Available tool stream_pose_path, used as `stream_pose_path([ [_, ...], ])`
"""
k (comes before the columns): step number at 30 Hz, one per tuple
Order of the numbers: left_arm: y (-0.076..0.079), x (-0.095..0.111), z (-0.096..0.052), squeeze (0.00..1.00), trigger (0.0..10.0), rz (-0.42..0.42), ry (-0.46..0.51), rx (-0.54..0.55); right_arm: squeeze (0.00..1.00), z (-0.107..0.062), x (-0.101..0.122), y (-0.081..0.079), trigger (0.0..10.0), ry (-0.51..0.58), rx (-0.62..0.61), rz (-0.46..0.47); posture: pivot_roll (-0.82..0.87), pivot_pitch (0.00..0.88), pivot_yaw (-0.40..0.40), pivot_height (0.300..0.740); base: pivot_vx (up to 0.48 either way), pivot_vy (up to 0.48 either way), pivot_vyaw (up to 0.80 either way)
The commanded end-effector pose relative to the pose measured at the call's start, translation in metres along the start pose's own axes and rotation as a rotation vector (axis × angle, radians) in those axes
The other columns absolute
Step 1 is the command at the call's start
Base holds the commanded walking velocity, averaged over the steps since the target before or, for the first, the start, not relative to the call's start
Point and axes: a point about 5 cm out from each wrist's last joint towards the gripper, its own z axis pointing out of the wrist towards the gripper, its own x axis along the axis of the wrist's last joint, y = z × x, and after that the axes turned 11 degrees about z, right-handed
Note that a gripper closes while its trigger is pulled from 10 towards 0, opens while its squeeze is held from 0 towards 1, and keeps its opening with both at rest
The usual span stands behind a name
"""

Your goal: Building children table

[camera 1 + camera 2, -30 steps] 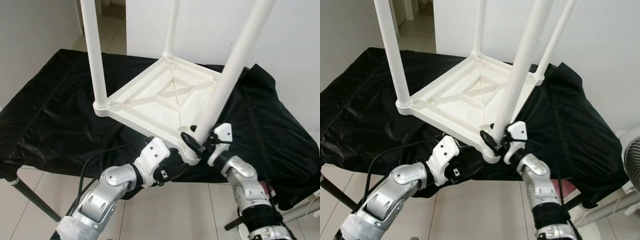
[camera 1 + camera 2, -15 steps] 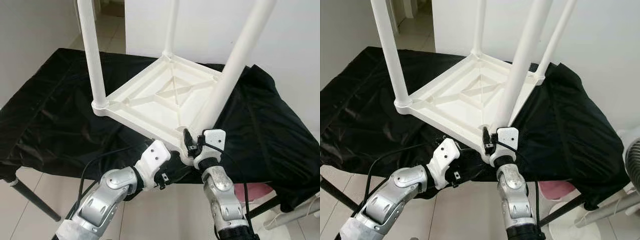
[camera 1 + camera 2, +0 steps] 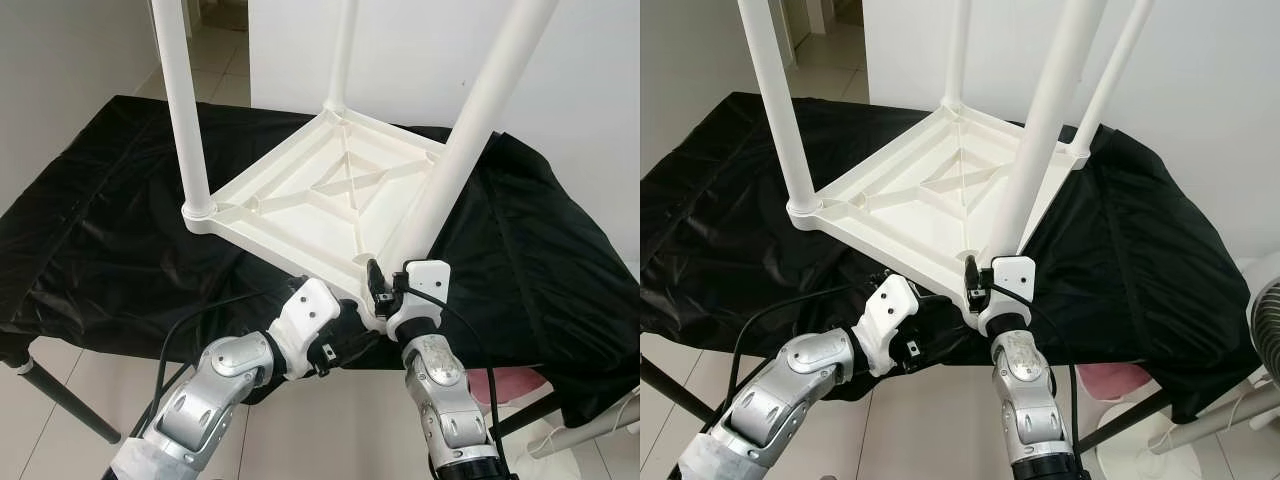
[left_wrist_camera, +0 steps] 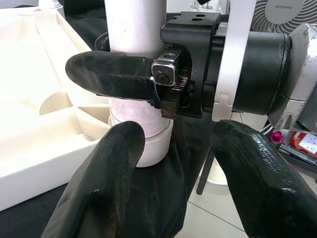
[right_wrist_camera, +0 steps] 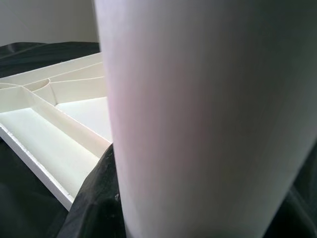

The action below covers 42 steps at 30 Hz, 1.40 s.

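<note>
Four white legs stand up from the upturned white tabletop (image 3: 320, 205), which lies underside-up on a black cloth (image 3: 110, 230) over a work table. Step in hand looks like seating the last leg: the near leg (image 3: 470, 130), at about 5 o'clock of the tabletop, sits in its corner socket (image 4: 148, 144) and leans toward 1 o'clock. Right gripper (image 3: 385, 290) is at the leg's base, fingers clamped on it just above the socket; in the left wrist view one right finger (image 4: 111, 74) crosses the leg's front. Left gripper (image 3: 325, 352) waits low at 7 o'clock of that corner, just below the tabletop edge, its fingers (image 4: 99, 188) apart, holding nothing. Judgement: next move calls for turning or pressing the leg until upright and fully home, left gripper bracing the tabletop so it doesn't slide on the cloth
</note>
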Motion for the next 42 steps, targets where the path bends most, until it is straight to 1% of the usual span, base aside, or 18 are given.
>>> stream_pose_path([
  [1, 0.0, 0.001, 0.001, 0.0, 10.0, 0.005, 0.0, -0.014, 0.0, -0.006, -0.018, -0.005, 10.0, -0.079, -0.054, 0.045, 0.01, 0.021, -0.075, 0.74, 0.0, 0.0, 0.0],
  [4, 0.0, 0.001, 0.001, 0.0, 10.0, 0.005, 0.001, -0.014, 0.0, -0.006, -0.017, -0.005, 10.0, -0.078, -0.053, 0.044, 0.01, 0.021, -0.075, 0.74, 0.0, 0.0, 0.0],
  [5, 0.0, 0.001, 0.002, 0.0, 10.0, 0.005, 0.003, -0.012, 1.0, -0.005, -0.016, -0.006, 10.0, -0.077, -0.03, 0.06, 0.01, 0.02, -0.077, 0.74, 0.0, 0.0, 0.0],
  [10, -0.001, 0.003, 0.003, 0.0, 10.0, 0.005, 0.007, -0.007, 1.0, -0.004, -0.011, -0.01, 10.0, -0.068, 0.04, 0.086, 0.01, 0.021, -0.08, 0.74, 0.0, 0.0, 0.0],
  [12, -0.001, 0.002, 0.003, 0.0, 10.0, 0.004, 0.006, -0.003, 1.0, -0.005, -0.006, -0.01, 10.0, -0.045, 0.127, 0.111, 0.01, 0.021, -0.08, 0.74, 0.0, 0.0, 0.0],
  [13, -0.001, 0.002, 0.003, 0.0, 10.0, 0.004, 0.006, -0.003, 1.0, -0.005, -0.006, -0.01, 10.0, -0.045, 0.127, 0.111, 0.01, 0.021, -0.08, 0.74, 0.0, 0.0, 0.0],
  [16, 0.0, 0.002, 0.003, 0.0, 10.0, -0.002, 0.005, -0.006, 1.0, -0.008, 0.003, 0.004, 10.0, -0.031, 0.269, 0.082, 0.01, 0.027, -0.077, 0.74, 0.0, 0.0, 0.0],
  [17, 0.0, 0.002, 0.003, 0.0, 10.0, -0.002, 0.005, -0.006, 1.0, -0.008, 0.003, 0.004, 10.0, -0.031, 0.269, 0.082, 0.01, 0.027, -0.077, 0.74, 0.0, 0.0, 0.0],
  [18, 0.0, 0.001, 0.002, 0.0, 10.0, -0.006, 0.004, -0.011, 0.88, -0.009, 0.006, 0.008, 10.0, -0.045, 0.348, 0.082, 0.01, 0.029, -0.07, 0.74, 0.0, 0.0, 0.0],
  [19, 0.0, 0.001, 0.002, 0.0, 10.0, -0.01, 0.002, -0.015, 0.88, -0.01, 0.008, 0.01, 10.0, -0.056, 0.399, 0.086, 0.01, 0.029, -0.07, 0.74, 0.0, 0.0, 0.0],
  [20, -0.001, 0.001, 0.002, 0.0, 10.0, -0.01, 0.002, -0.017, 0.0, -0.01, 0.011, 0.013, 10.0, -0.065, 0.441, 0.071, 0.01, 0.032, -0.067, 0.74, 0.0, 0.0, 0.0],
  [23, -0.001, 0.002, 0.002, 0.0, 10.0, -0.01, 0.003, -0.018, 0.0, -0.01, 0.013, 0.017, 10.0, -0.074, 0.468, 0.065, 0.01, 0.032, -0.066, 0.74, 0.0, 0.0, 0.0],
  [24, 0.0, 0.003, 0.001, 0.0, 10.0, -0.018, 0.011, -0.03, 0.0, -0.009, 0.015, 0.023, 10.0, -0.088, 0.521, 0.043, 0.01, 0.031, -0.063, 0.74, 0.0, 0.0, 0.0],
  [27, 0.0, 0.005, -0.001, 0.0, 10.0, -0.036, 0.025, -0.044, 0.0, -0.005, 0.018, 0.032, 10.0, -0.124, 0.605, 0.015, 0.01, 0.028, -0.06, 0.74, 0.0, 0.0, 0.0],
  [30, 0.0, 0.006, -0.002, 0.0, 10.0, -0.04, 0.029, -0.048, 0.0, -0.003, 0.018, 0.034, 10.0, -0.14, 0.634, 0.006, 0.01, 0.026, -0.06, 0.74, 0.0, 0.0, 0.0],
  [32, 0.0, 0.006, -0.003, 0.0, 10.0, -0.043, 0.03, -0.056, 0.0, 0.004, 0.017, 0.037, 10.0, -0.162, 0.674, -0.023, 0.01, 0.018, -0.063, 0.74, 0.0, 0.0, 0.0],
  [37, -0.002, 0.007, -0.006, 0.0, 10.0, -0.044, 0.033, -0.064, 0.0, 0.012, 0.016, 0.04, 10.0, -0.179, 0.697, -0.042, 0.02, 0.014, -0.066, 0.74, 0.0, 0.0, 0.0],
  [42, -0.007, 0.009, -0.014, 0.0, 10.0, -0.048, 0.04, -0.049, 0.0, 0.02, 0.013, 0.042, 10.0, -0.198, 0.716, -0.058, 0.03, 0.004, -0.074, 0.74, 0.0, 0.0, 0.0],
])
